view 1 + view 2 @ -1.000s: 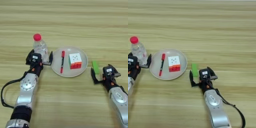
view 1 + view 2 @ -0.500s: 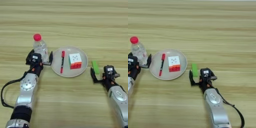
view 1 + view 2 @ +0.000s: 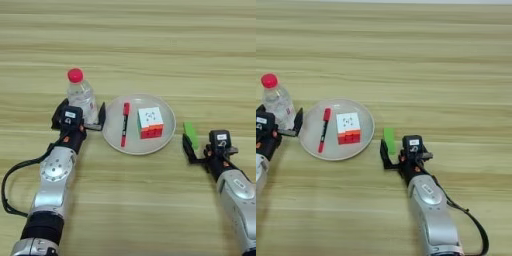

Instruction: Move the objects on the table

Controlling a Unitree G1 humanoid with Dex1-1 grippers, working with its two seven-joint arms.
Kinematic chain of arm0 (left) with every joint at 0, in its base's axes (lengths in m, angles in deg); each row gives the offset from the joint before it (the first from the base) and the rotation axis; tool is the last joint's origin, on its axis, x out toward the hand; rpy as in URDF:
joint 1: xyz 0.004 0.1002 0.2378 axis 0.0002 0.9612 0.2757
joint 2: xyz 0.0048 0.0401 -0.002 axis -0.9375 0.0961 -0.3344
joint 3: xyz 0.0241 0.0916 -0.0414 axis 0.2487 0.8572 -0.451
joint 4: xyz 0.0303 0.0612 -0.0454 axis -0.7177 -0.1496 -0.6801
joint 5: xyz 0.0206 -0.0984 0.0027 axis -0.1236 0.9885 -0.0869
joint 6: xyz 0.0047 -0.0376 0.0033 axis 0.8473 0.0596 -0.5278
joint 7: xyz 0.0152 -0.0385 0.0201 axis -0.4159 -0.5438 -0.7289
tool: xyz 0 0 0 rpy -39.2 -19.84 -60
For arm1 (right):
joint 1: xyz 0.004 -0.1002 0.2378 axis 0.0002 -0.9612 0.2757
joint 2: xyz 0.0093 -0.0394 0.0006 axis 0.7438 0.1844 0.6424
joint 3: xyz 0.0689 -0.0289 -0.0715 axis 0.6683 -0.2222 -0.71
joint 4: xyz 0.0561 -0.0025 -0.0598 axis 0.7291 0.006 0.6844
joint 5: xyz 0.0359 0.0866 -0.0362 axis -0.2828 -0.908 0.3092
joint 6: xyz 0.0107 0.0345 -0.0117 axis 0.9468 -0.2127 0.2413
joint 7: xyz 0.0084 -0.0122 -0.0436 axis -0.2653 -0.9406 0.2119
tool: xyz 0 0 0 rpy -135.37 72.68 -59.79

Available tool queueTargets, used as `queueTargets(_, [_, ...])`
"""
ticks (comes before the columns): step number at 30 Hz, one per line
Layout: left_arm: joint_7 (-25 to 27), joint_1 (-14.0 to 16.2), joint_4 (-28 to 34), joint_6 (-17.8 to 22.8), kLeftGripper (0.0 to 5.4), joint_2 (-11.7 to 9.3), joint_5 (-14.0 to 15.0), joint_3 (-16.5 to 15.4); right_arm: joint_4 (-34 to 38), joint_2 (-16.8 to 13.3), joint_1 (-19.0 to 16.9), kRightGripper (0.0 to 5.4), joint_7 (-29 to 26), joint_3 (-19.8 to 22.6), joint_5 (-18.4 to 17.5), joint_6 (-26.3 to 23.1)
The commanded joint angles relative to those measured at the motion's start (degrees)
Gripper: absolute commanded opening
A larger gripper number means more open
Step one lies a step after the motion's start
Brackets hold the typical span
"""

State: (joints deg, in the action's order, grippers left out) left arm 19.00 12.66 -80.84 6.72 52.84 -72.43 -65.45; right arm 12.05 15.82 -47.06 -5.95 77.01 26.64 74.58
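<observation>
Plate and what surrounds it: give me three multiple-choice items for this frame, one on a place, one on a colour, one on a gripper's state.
1. Where does the puzzle cube lie?
A. on the white plate
B. on the bare table
C. beside the bottle

2. What colour is the bottle cap?
A. blue
B. red
C. white

3. How does the left gripper stand?
A. shut on the marker
B. off the table
C. open, jaws either side of the bottle's base

Answers: 1 A, the cube sits on the plate next to the red marker. 2 B, the cap is plainly red. 3 C, its two fingers flank the bottle with a gap. The right gripper is at the green block.
</observation>
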Motion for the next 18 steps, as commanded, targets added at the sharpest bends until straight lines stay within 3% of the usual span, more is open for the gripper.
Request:
queueTargets(1, [-0.4, 0.5, 0.6, 0.9, 5.40, 0.1, -0.5, 0.1, -1.7, 0.5, -1.6, 4.40, -0.1, -0.1, -0.9, -3.0])
queueTargets(18, [-0.5, 0.5, 0.9, 0.9, 5.40, 0.2, -0.5, 0.2, -1.5, 0.3, -1.7, 2.41, 0.1, -0.2, -0.4, -3.5])
